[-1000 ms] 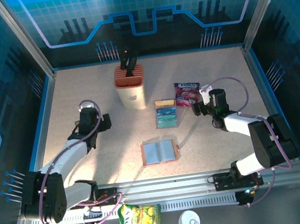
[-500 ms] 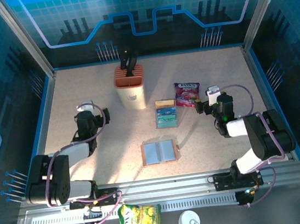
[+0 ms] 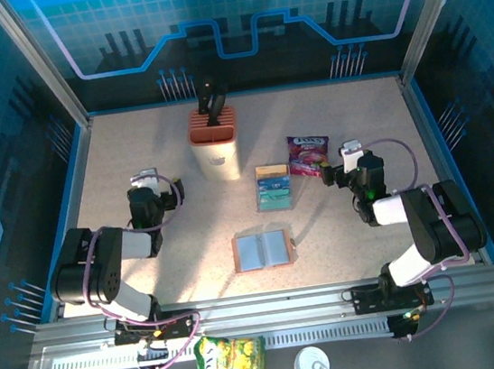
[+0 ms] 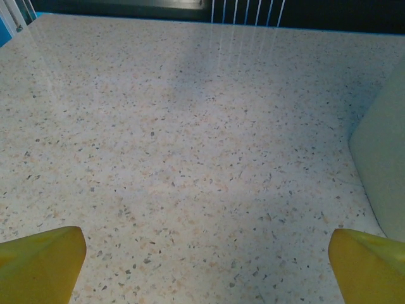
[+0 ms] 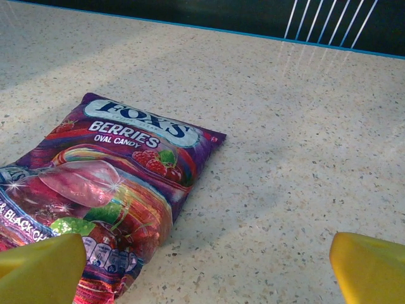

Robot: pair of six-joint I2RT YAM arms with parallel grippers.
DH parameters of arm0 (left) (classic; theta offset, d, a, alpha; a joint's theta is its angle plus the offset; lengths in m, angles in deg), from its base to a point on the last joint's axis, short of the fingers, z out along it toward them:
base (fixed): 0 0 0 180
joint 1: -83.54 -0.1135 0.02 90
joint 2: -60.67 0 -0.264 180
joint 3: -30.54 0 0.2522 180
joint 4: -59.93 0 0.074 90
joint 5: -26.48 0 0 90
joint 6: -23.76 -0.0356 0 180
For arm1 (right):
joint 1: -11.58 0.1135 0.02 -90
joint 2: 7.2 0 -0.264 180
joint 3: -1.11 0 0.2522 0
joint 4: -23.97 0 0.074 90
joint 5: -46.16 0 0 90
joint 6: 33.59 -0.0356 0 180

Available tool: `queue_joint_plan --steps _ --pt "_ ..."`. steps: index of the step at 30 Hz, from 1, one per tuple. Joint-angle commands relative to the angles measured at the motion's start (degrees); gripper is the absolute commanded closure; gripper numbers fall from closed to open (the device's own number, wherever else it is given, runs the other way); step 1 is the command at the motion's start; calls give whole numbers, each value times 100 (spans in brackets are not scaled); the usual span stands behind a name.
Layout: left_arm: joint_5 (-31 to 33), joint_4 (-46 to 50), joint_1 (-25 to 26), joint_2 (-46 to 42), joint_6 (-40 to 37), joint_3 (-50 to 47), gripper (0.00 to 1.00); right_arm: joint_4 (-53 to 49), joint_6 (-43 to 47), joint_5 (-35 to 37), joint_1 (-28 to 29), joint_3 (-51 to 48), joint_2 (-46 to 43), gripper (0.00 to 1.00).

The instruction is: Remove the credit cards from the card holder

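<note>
Now we see the card holder [image 3: 263, 250] lying open and flat on the table [image 3: 150, 279], near its middle and toward the near edge, grey-blue pockets facing up. A teal item sits just beyond it, between the knife block [image 3: 215, 148] and the purple candy packet [image 3: 308, 154]. Our left gripper [image 4: 202, 269] spreads its yellow fingers wide over bare table, holding nothing. Our right gripper [image 5: 205, 269] gapes just as wide, empty, beside the packet.
</note>
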Motion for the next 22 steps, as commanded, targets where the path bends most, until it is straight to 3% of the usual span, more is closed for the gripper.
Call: queue_joint_plan --steps 1,22 --pt "-82 -200 -57 -7 -97 106 1 190 -69 -37 -99 122 45 0" --pt "-91 -233 -48 -7 -121 90 1 221 -123 -144 -176 112 37 0"
